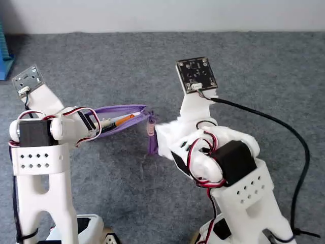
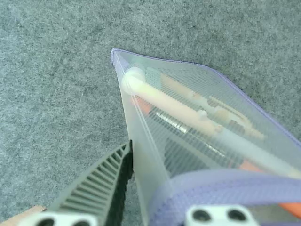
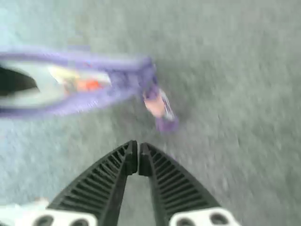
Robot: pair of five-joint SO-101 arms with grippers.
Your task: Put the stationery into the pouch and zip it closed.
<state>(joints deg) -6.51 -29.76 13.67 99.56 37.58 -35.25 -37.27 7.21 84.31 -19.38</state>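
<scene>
Purple-edged clear pouch [image 1: 119,122] is held up above the grey bench [image 1: 101,61] between the arms, mouth gaping, so I'd say zipping is the step. The left end effector [image 1: 91,123] is clamped on the rim at one end. The right end effector [image 3: 138,148] has its tips together, holding nothing, near the zipper pull [image 3: 157,106]. It needs to spread, pinch that tab, then drag along the rim while the left keeps things taut. The left wrist view shows pens [image 2: 178,110] inside, while the right wrist view shows the dangling tab.
</scene>
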